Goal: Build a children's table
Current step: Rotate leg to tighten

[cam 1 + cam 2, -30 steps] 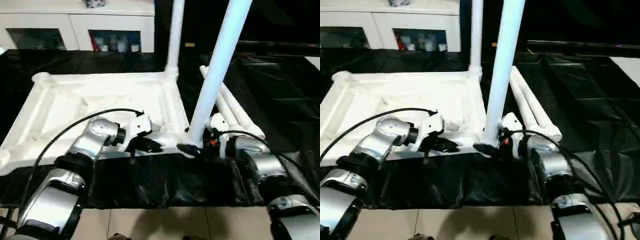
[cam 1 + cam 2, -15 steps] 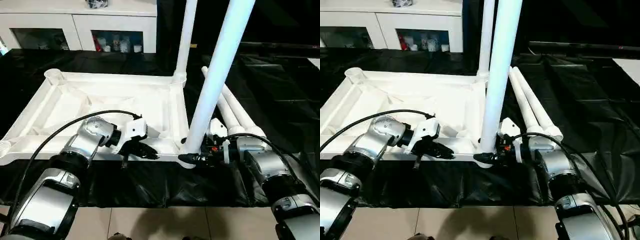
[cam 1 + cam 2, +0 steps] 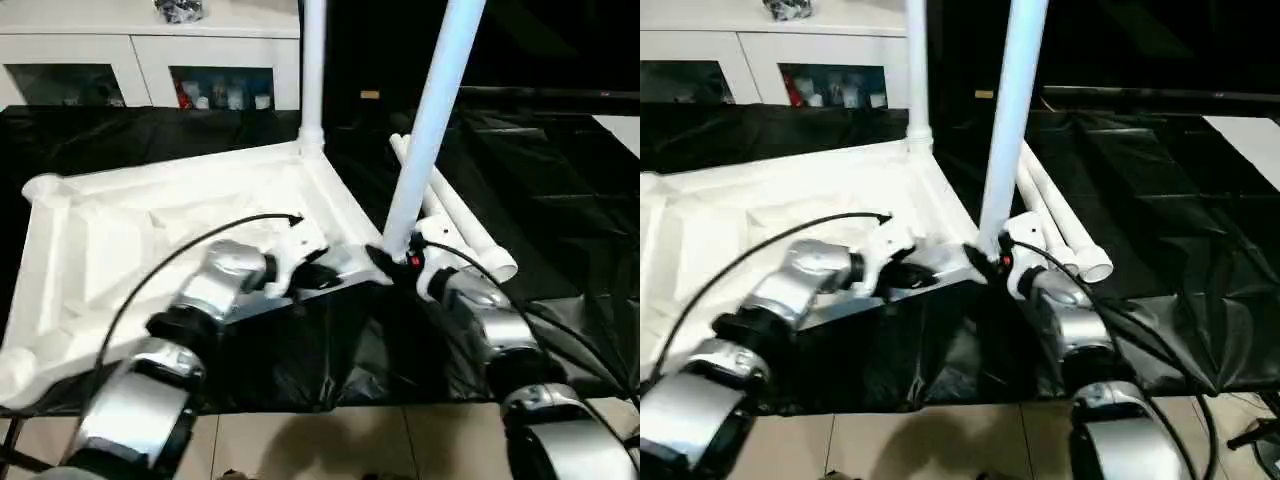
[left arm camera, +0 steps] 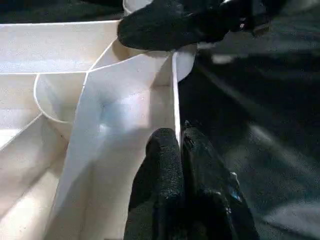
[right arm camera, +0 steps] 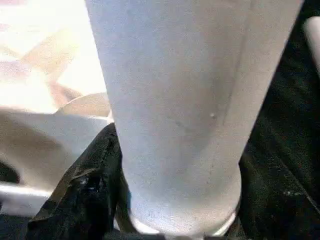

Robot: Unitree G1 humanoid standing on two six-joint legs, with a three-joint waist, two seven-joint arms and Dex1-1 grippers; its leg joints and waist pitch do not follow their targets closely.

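The white tabletop [image 3: 150, 230] lies underside up on the black-covered table, turned askew. One leg [image 3: 312, 60] stands upright in its far right corner socket. A second leg [image 3: 432, 110] rises from the near right corner socket, leaning a little. My right gripper [image 3: 393, 258] is shut around this leg's base; in the right wrist view a black finger [image 5: 85, 200] lies against the tube [image 5: 185, 100]. My left gripper [image 3: 325, 275] is shut on the tabletop's thin rim [image 4: 174, 90] just beside that socket.
Two loose white legs [image 3: 465, 235] lie side by side on the black cover [image 3: 560, 180], right of the tabletop. A white cabinet with glass doors [image 3: 150, 60] stands behind the table. Tiled floor [image 3: 350, 440] shows below the table's front edge.
The tabletop has swung round, its near right corner moving away from the table's front edge. Both grippers and the near leg went with it.
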